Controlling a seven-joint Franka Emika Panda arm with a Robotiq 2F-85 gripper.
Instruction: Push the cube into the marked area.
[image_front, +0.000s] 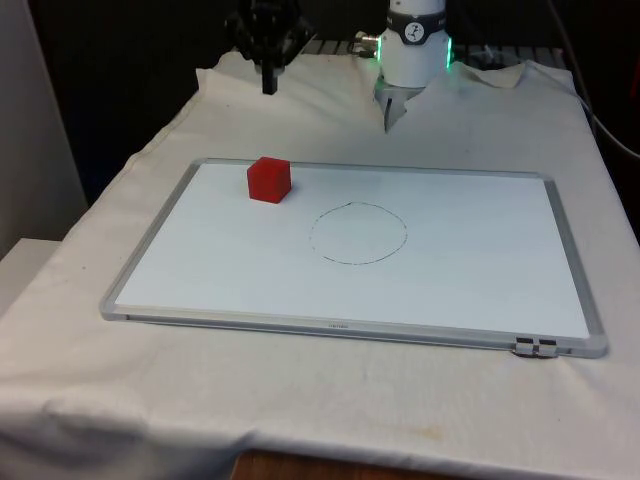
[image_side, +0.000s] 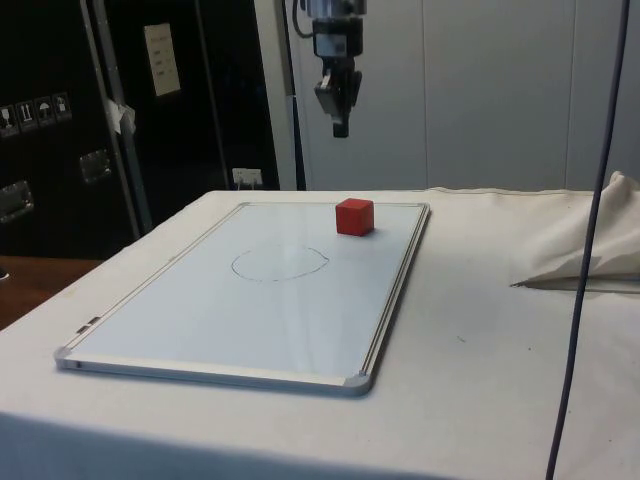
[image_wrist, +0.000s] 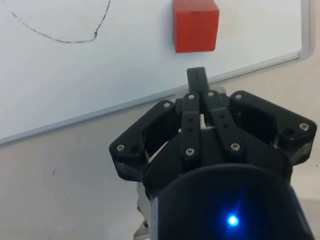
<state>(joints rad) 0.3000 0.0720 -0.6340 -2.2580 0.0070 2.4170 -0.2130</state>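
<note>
A: Wrist view. Gripper (image_wrist: 196, 80) with fingers pressed together, tips over the whiteboard, just inside its grey frame.

B: Cube?

A: Red cube (image_wrist: 195, 25) on the board, just past the fingertips, apart from them. Part of a drawn circle line (image_wrist: 65, 39) lies off to one side.

One red cube (image_front: 269, 180) sits left of center in the front view. One whiteboard (image_front: 450, 290) with a grey frame spans the middle of the frame. One hand-drawn circle (image_front: 358, 233) is marked near its center. One white cloth (image_front: 150, 400) covers one bench. One black gripper (image_front: 269, 82) hangs at upper left.
</note>
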